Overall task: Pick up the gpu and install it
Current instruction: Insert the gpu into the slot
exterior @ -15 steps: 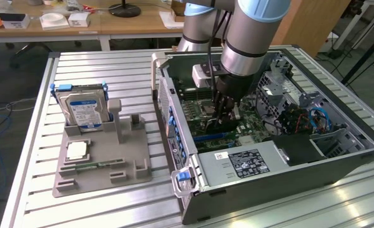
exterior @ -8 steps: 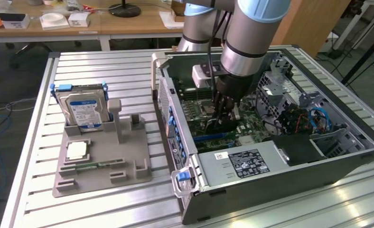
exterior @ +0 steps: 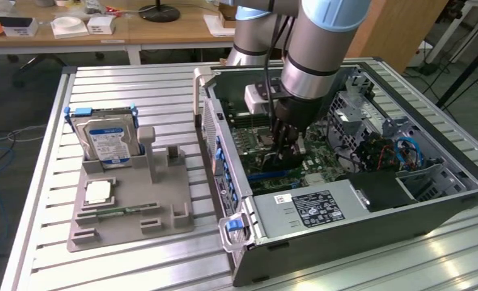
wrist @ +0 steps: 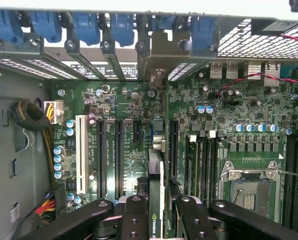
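The arm (exterior: 316, 42) is a thick round tube, pale blue at the top with a dark band, then brushed silver metal lower down; a second silver joint (exterior: 247, 51) with a blue band stands behind it; a black cable (exterior: 269, 54) runs down alongside; a small white box (exterior: 258, 97) sits at the wrist; the gripper (exterior: 286, 142) is matte black with jointed links; in the wrist view its black fingers (wrist: 133, 217) show round silver screws at the pivots.
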Available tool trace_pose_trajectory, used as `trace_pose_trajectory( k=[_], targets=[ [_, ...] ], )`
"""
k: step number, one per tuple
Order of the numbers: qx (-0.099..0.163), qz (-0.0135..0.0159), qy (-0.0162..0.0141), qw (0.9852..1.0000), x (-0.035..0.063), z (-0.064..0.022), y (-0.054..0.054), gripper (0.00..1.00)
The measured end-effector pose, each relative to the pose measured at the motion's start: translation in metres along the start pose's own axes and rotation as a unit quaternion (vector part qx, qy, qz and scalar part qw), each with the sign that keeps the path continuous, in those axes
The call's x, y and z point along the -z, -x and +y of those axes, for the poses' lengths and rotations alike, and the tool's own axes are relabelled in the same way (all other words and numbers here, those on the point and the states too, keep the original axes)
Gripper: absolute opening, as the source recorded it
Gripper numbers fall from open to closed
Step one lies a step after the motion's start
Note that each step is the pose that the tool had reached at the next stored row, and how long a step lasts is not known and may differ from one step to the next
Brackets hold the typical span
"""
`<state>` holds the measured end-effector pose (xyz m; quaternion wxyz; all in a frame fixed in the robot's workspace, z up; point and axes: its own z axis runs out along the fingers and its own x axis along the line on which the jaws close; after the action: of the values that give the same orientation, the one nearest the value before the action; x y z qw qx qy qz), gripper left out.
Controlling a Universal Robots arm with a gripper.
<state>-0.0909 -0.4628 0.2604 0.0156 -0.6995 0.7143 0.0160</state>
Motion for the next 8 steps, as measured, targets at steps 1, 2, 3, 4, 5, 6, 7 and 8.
trace_pose_trajectory(
  k=[1,2,3,4,5,6,7,8],
  targets=[
    [0.0,0.0,-0.0001,1.0,-0.0008,0.0,0.0,0.26],
    [0.0,0.0,-0.0002,1.0,-0.0013,0.0,-0.0001,0.26],
    [0.0,-0.0001,-0.0001,1.0,-0.0015,0.0001,-0.0001,0.26],
    [0.0,-0.0002,-0.0001,1.0,-0.0016,0.0002,-0.0001,0.26],
    [0.0,-0.0004,-0.0001,1.0,-0.0016,0.0002,-0.0001,0.26],
    [0.0,-0.0007,-0.0002,1.0,-0.0013,0.0001,0.0,0.26],
    [0.0,-0.0011,-0.0004,1.0,-0.0006,0.0001,0.0001,0.26],
    [0.0,-0.001,-0.0002,1.0,0.0009,0.0001,0.0002,0.26]
  ],
)
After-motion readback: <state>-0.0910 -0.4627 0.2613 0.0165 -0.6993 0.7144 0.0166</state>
